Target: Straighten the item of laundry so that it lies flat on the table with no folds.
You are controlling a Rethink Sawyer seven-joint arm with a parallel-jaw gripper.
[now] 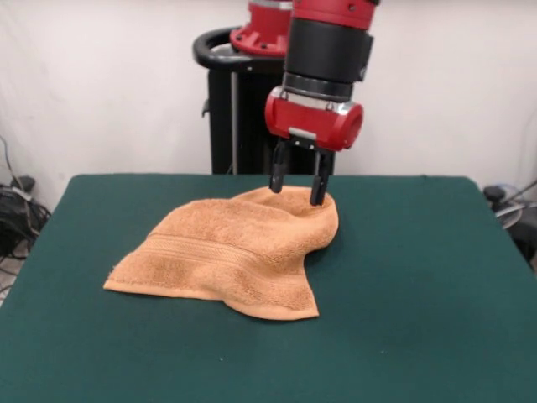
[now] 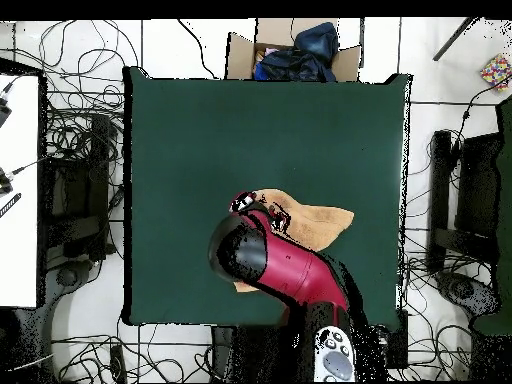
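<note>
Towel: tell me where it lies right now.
In the front view the towel lies rumpled on the green table, left of centre, its raised far edge directly under the gripper.

The towel [image 1: 235, 252] is a light orange-tan, with a woven band of raised stripes in the same colour running across it toward 8 o'clock of its middle. The table [image 1: 419, 277] top is plain dark green. The gripper [image 1: 300, 186] has black fingers under a red housing with a silvery ring and a black sleeve at 12 o'clock. The arm [image 2: 290, 272] reads crimson and black from overhead.
</note>
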